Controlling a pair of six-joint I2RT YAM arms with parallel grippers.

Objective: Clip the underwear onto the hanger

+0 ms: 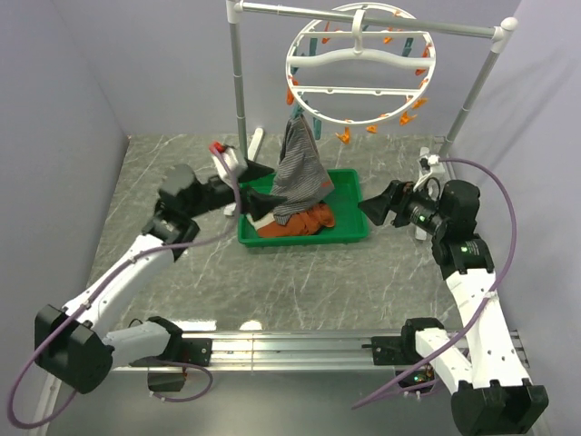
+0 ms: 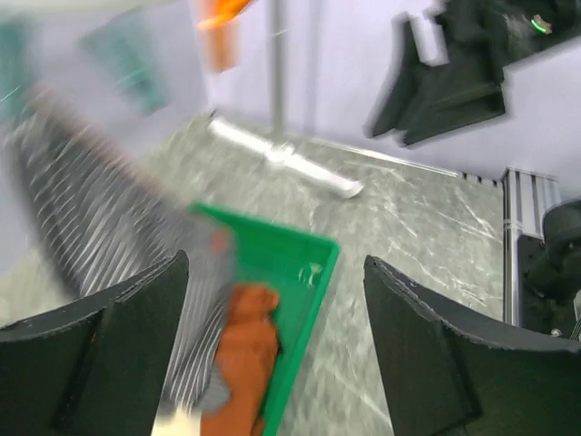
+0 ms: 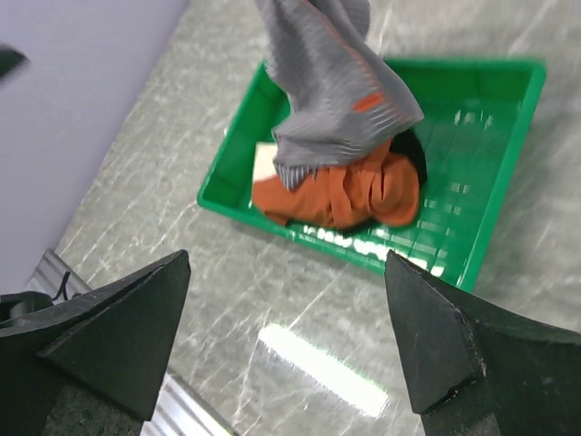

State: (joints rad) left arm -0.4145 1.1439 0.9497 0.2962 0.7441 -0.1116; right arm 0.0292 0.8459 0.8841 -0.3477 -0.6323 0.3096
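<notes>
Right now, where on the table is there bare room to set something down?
Free: the table in front of the green tray, across its whole width. Crowded: the tray's left half, with the underwear, orange garment and left gripper.

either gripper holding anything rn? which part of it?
Nothing held. Left gripper and right gripper are both open and empty; the underwear hangs by its top from the hanger.

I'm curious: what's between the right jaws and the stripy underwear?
In the top view, only bare floor of the green tray separates the right gripper and the underwear.
</notes>
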